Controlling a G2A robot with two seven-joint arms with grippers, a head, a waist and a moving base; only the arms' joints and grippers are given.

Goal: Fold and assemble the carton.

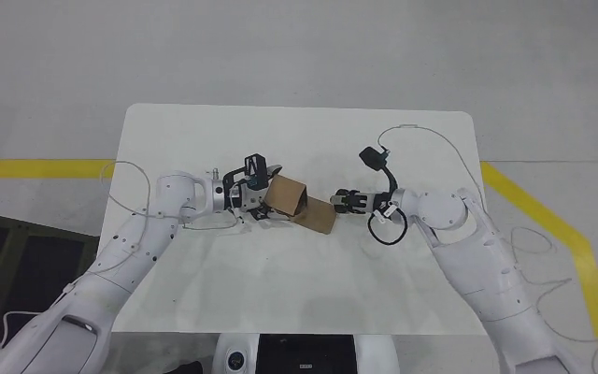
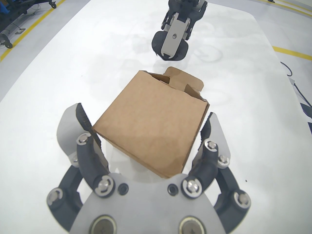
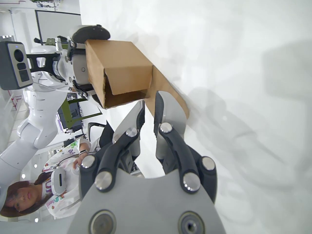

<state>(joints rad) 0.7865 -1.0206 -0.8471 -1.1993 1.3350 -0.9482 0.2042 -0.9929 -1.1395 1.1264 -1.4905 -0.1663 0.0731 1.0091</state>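
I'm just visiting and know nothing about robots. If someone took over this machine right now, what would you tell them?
Left gripper: wide open around the carton, holding one end over the table.
Right gripper: shut, seemingly empty, beside the long flap.
Done: carton opened into a box shape.
Left: the end facing the right gripper is open; probably fold its flaps in and tuck the long flap. Other end hidden.

Bright, even indoor light from overhead; soft shadows, wide-angle bend in both wrist views.
The white surface (image 1: 280, 271) is close to washed out, with mild glare. The carton (image 2: 151, 120) is lit on its upward face and darker on its lower side, throwing a faint, soft-edged shadow beneath. The surface's edges bow in the left wrist view.
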